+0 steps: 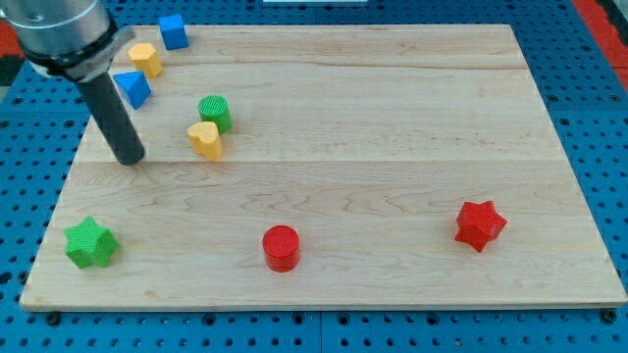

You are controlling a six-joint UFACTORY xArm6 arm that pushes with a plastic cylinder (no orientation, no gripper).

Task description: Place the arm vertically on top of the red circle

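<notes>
At the view's left, my tip rests on the board, near its left edge and in the upper half. There is no pincer on this arm, only the rod, so nothing can be open, closed or gripping. Below the tip, near the bottom left corner, lies the green star. Just above and beside the rod are the blue triangle, the yellow block and the blue cube. A little to the right of the tip stand the yellow heart and, touching it from above, the green cylinder. The task's thing, the red circle, lies further right and low on the board, near the bottom edge, well apart from the tip. At the far right sits the red star, which is not the target. To do this step well, I judge the tip should travel diagonally down and to the right, passing below the yellow heart and right of the green star; this path looks free. It should slow down close to the red circle and stop just above it in the view, not pushing it toward the bottom edge.
</notes>
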